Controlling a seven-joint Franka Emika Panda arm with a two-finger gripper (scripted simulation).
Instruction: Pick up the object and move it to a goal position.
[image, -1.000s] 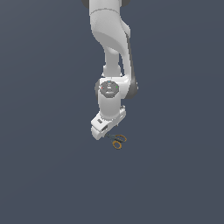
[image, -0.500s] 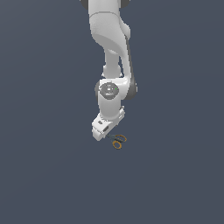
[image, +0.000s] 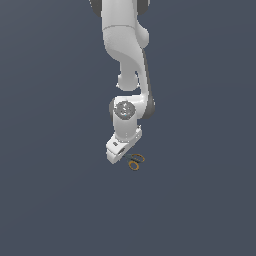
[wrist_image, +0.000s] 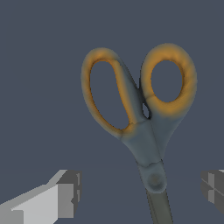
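Observation:
The object is a small pair of scissors (wrist_image: 146, 131) with two orange-yellow ring handles and a grey-blue body. It lies flat on the dark floor. In the wrist view it fills the frame, with its pivot and blade shank lying between my fingers. My gripper (wrist_image: 141, 190) is open: one fingertip (wrist_image: 65, 194) sits to one side of the shank and the other (wrist_image: 213, 188) at the frame edge, neither touching it. In the exterior view the white hand (image: 120, 149) hovers right over the scissors (image: 135, 162), and only the ring handles peek out on the exterior view's right.
The plain dark grey floor (image: 60, 200) is all that surrounds the arm. The white arm (image: 125, 60) comes down from the top of the exterior view.
The arm's wrist joint has sunk a little, bringing the hand slightly lower over the scissors. The scissors have not moved.

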